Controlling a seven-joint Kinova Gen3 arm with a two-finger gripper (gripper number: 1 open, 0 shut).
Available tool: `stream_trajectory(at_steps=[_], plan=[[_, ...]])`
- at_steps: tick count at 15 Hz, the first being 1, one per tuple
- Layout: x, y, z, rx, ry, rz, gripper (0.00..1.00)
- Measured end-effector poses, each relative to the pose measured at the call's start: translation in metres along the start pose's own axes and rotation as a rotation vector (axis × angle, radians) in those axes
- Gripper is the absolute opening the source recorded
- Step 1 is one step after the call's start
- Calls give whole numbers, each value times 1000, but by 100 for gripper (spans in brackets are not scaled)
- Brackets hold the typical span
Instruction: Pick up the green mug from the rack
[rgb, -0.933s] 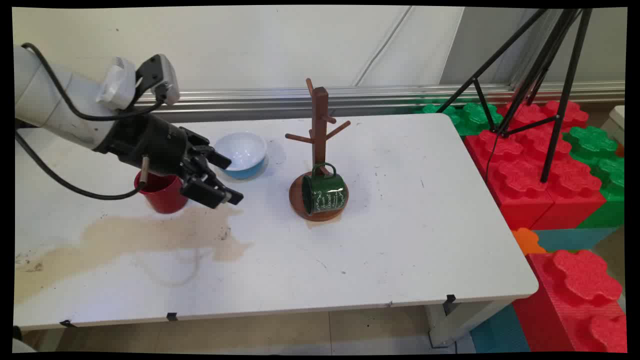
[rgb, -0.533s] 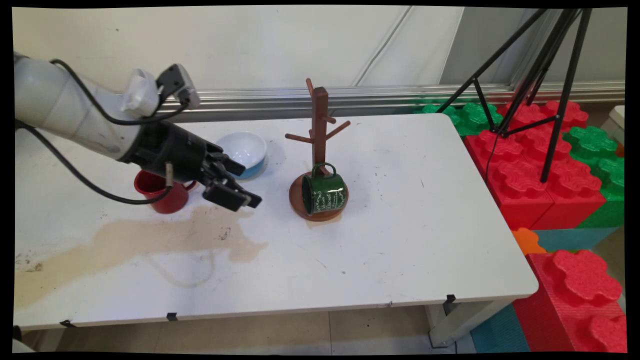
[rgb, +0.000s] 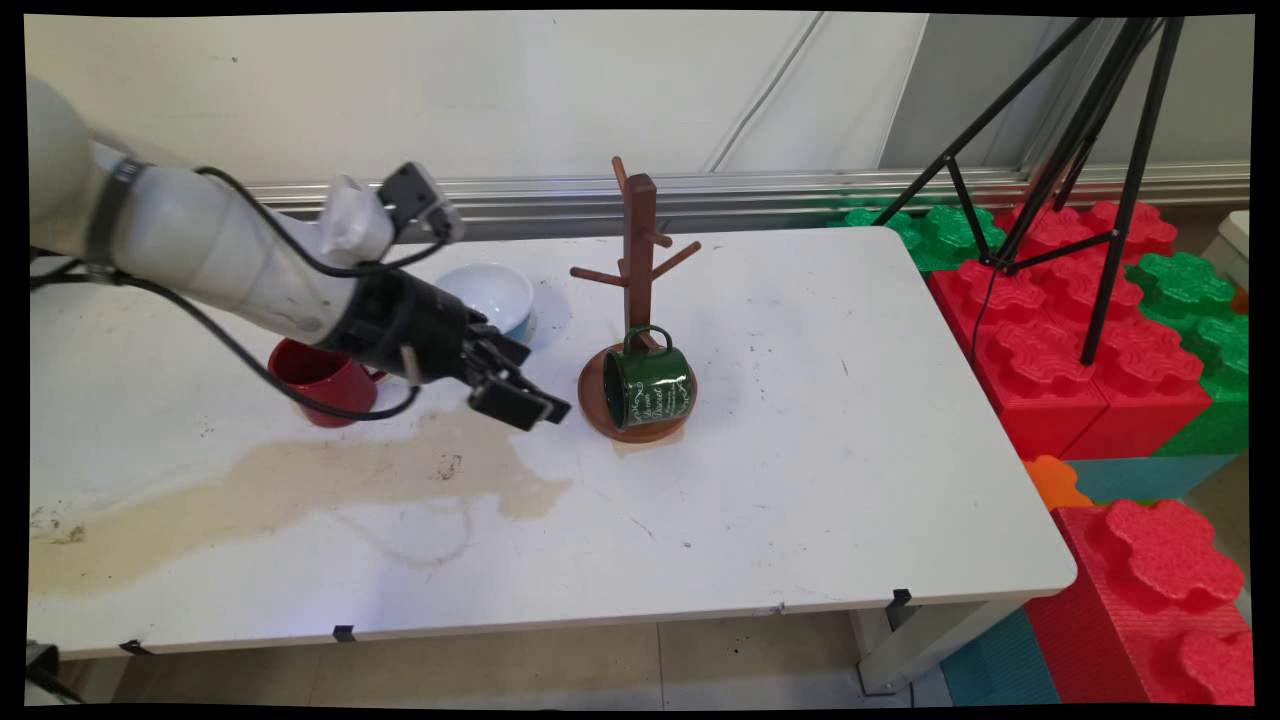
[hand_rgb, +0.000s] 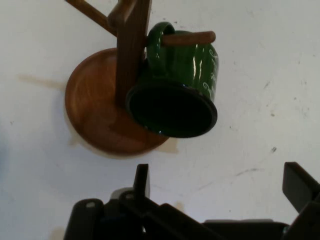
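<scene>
My gripper (rgb: 528, 385) hovers open and empty just above the table, a short way left of a brown wooden mug tree (rgb: 638, 232). A dark green mug (rgb: 648, 386) with white lettering hangs by its handle from a low peg of the tree, over the round base. In the hand view the green mug (hand_rgb: 175, 92) shows its dark mouth toward me, hanging on the peg beside the tree's post (hand_rgb: 131, 55), ahead of my gripper (hand_rgb: 220, 186). A red mug (rgb: 322, 384) stands behind my wrist, partly hidden by the arm.
A white bowl with a blue outside (rgb: 497, 296) sits behind the gripper. The arm's wide brownish shadow (rgb: 300, 482) spreads over the table's left front. Off the table's right side stand red and green foam blocks (rgb: 1080, 330) and a black tripod (rgb: 1090, 150).
The arm has swung right, carrying the open gripper from beside the red mug to near the mug tree's base. The red mug, bowl and green mug have not moved.
</scene>
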Motion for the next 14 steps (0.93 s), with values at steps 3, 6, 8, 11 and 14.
stream_trajectory(at_steps=[3, 6, 8, 11, 14], plan=[[5, 4, 19, -1, 7, -16, 100], [11, 9, 40, 12, 20, -35, 100], [15, 13, 54, 24, 27, -55, 100], [18, 19, 71, 31, 36, -80, 100], [17, 23, 82, 33, 42, -98, 100]])
